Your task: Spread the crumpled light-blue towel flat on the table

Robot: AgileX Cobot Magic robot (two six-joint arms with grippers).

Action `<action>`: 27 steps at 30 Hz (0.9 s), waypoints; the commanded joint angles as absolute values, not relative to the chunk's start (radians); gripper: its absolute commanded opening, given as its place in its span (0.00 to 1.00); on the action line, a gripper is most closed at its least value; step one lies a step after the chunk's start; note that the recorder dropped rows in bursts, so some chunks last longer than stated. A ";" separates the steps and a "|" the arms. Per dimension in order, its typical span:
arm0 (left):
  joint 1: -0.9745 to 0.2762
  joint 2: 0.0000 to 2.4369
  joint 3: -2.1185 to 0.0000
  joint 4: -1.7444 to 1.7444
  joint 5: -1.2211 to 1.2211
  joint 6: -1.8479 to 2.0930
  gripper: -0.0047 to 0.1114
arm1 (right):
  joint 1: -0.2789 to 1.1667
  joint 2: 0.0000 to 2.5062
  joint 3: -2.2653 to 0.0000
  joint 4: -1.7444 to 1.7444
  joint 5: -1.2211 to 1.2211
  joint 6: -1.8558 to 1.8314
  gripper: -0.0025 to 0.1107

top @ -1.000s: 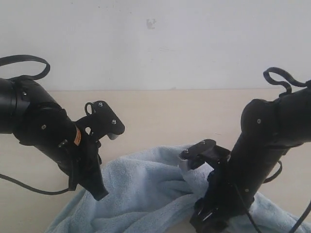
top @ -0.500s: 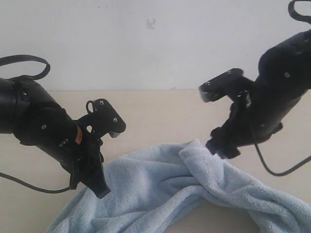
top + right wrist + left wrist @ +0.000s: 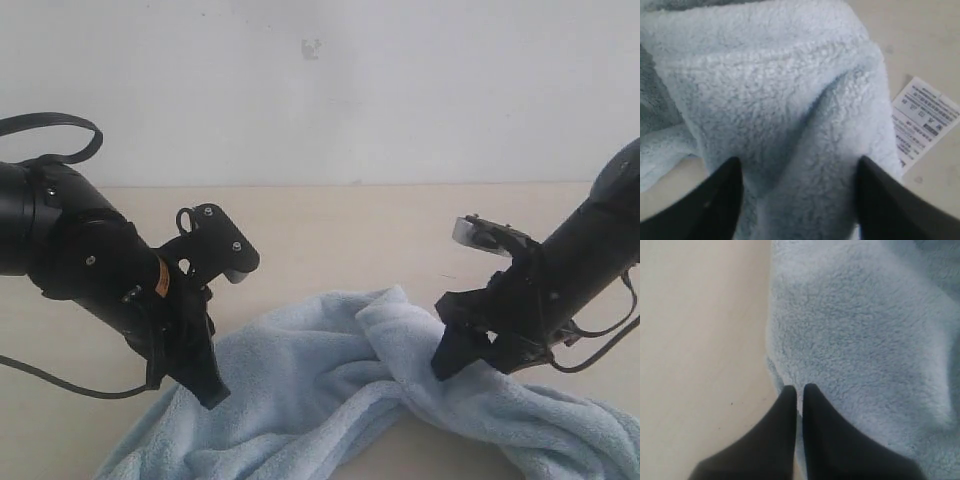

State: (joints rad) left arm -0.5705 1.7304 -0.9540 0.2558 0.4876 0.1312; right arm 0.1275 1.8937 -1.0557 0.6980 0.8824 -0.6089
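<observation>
The light-blue towel (image 3: pixel 330 385) lies crumpled and bunched along the near part of the beige table (image 3: pixel 350 230). My left gripper (image 3: pixel 208 388) sits at the towel's left edge. In the left wrist view the gripper (image 3: pixel 799 387) is shut, with nothing between the fingers, just above the towel's edge (image 3: pixel 772 367). My right gripper (image 3: pixel 447 358) is low over a raised fold in the middle right. It stands open in the right wrist view (image 3: pixel 799 165), straddling the fluffy fold (image 3: pixel 790 115). The white printed tag (image 3: pixel 925 117) lies flat beside that fold.
A white-grey wall (image 3: pixel 320 90) rises behind the table's far edge. Bare table shows beyond the towel and to the left of it (image 3: pixel 700 340). A black cable (image 3: pixel 50 125) loops above the left arm.
The right arm rose off the towel, swung to the right, then came back down over the fold with its jaws open. The left arm has stayed still.
</observation>
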 commanded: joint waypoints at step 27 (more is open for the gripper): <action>-0.568 1.728 -0.959 0.169 0.493 0.120 0.08 | 0.137 1.790 -1.058 -0.605 0.660 0.489 0.05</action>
